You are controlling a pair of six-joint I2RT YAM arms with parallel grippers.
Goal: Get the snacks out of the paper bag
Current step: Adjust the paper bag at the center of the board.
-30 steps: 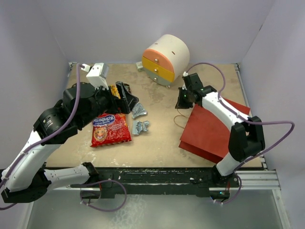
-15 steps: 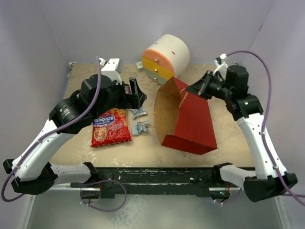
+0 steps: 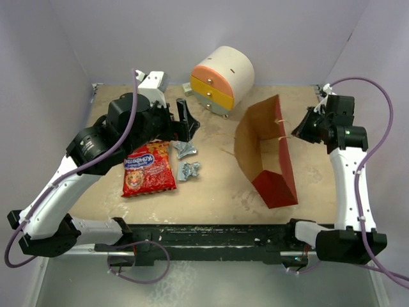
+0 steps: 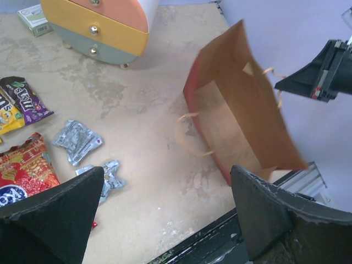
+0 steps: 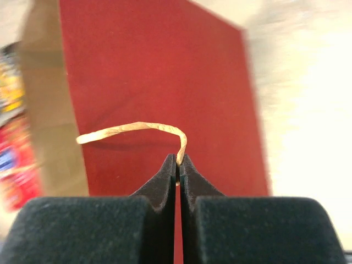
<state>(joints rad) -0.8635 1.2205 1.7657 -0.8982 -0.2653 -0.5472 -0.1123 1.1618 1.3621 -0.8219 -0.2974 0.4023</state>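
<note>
The paper bag [image 3: 284,167] is red outside and brown inside. It hangs tilted at the right, mouth toward the top camera, and no snack shows inside it [image 4: 236,118]. My right gripper [image 3: 301,130] is shut on the bag's string handle [image 5: 132,128], pinched at the fingertips [image 5: 178,159]. The red crisp packet [image 3: 148,170] and two foil packets [image 3: 186,149] [image 3: 189,170] lie on the table at the left. Purple [image 4: 25,99] and yellow [image 4: 6,118] candy packets lie beside them. My left gripper [image 3: 186,124] is open and empty above the snacks [image 4: 168,170].
The round white cabinet with orange-yellow drawers [image 3: 220,80] stands at the back centre. A small box [image 4: 34,16] lies beside it. The table's black front rail [image 3: 211,235] runs along the near edge. Purple walls close in on three sides.
My right gripper has pulled the bag by its handle up and to the right, so the bag went from lying flat to hanging open. My left gripper has shifted slightly right.
</note>
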